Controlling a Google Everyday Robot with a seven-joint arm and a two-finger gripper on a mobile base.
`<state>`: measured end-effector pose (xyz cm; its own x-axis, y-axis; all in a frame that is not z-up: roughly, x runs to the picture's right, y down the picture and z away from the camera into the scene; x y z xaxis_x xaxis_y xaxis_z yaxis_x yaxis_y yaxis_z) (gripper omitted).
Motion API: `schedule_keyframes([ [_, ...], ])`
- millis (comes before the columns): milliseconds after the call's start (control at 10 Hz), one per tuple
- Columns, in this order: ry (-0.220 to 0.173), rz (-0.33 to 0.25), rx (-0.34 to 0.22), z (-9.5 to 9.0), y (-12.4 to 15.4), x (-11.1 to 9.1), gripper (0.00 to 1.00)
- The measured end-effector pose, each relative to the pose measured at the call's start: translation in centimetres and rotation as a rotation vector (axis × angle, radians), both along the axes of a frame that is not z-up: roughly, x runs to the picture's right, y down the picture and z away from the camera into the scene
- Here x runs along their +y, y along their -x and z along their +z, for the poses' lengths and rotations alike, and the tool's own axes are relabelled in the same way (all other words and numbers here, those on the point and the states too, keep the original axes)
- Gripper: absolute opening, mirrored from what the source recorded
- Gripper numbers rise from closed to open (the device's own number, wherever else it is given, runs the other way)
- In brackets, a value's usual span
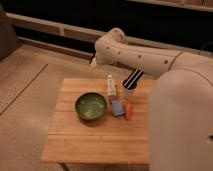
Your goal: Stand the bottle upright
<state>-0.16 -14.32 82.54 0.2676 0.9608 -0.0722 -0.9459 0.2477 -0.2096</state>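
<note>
Hand (pixel 93 62) hangs above the far edge of the slatted wooden counter (pixel 75 142), fingers apart, gripping nothing. The small slim whitish bottle (pixel 111 88) lies on its side below the hand, clear of it, just beside the round green bowl (pixel 91 105).

Your wooden table (pixel 75 145) is carrying a green bowl (pixel 91 105), bottle lying on its side, white cup (pixel 129 93), blue object (pixel 117 107) and carrot (pixel 129 111); the gripper (pixel 93 62) is hovering beyond its far edge.

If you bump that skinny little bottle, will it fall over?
No. The bottle already lies on its side, so a nudge can't tip it. It looks round, so it might roll. The gripper hangs above and behind it, apart.
</note>
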Motion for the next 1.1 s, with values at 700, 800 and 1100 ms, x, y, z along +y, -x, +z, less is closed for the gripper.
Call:
schedule_keyframes([
  [700, 0.015, 0.153, 0.018, 4.2, -6.4, 0.3, 0.65],
  [800, 0.014, 0.155, 0.023, 4.1, -6.6, 0.3, 0.65],
  [1100, -0.02, 0.144, 0.103, 3.6, -9.0, -0.2, 0.65],
])
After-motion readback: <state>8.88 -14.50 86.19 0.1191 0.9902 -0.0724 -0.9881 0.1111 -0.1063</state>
